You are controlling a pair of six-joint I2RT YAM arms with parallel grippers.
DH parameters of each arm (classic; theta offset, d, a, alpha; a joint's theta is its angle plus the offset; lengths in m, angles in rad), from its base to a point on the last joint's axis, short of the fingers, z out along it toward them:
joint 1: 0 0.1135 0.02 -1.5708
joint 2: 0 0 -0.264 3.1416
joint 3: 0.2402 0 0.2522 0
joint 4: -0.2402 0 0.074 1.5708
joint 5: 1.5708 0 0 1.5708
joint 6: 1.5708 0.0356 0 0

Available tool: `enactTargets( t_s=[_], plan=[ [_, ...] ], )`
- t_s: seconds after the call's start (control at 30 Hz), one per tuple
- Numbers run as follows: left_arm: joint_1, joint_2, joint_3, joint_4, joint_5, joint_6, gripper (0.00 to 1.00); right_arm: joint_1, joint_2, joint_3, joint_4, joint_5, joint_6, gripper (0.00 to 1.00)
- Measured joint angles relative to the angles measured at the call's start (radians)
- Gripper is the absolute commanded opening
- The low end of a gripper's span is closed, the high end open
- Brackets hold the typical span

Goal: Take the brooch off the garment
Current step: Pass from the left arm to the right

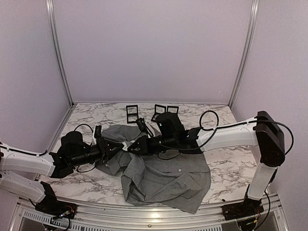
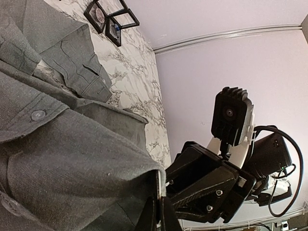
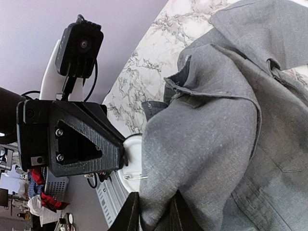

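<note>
The grey shirt lies crumpled mid-table, its upper part lifted between my two grippers. My left gripper is shut on a round white brooch. The brooch shows edge-on between the fingers in the left wrist view, with grey cloth against it. In the right wrist view the brooch's white back and wire pin show beside the cloth. My right gripper is closing on a fold of the shirt, right next to the brooch.
Three small black display frames stand at the back of the marble table, also in the left wrist view. A black cable loops by the right arm. Cage posts and lilac walls enclose the table.
</note>
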Motion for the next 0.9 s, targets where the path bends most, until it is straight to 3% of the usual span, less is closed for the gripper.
enactTargets(
  t_s=[0.2,0.33,0.9],
  plan=[
    [-0.008,0.031,0.0,0.037,-0.038,-0.004,0.0,-0.019,0.006,-0.013,0.035,-0.034,0.038,0.09],
    [-0.012,0.044,-0.002,0.066,-0.043,-0.005,0.0,-0.033,0.007,-0.033,0.076,-0.067,0.063,0.14],
    [-0.015,0.065,-0.014,0.163,-0.046,-0.021,0.0,-0.075,0.05,-0.069,0.288,-0.207,0.189,0.18]
  ],
)
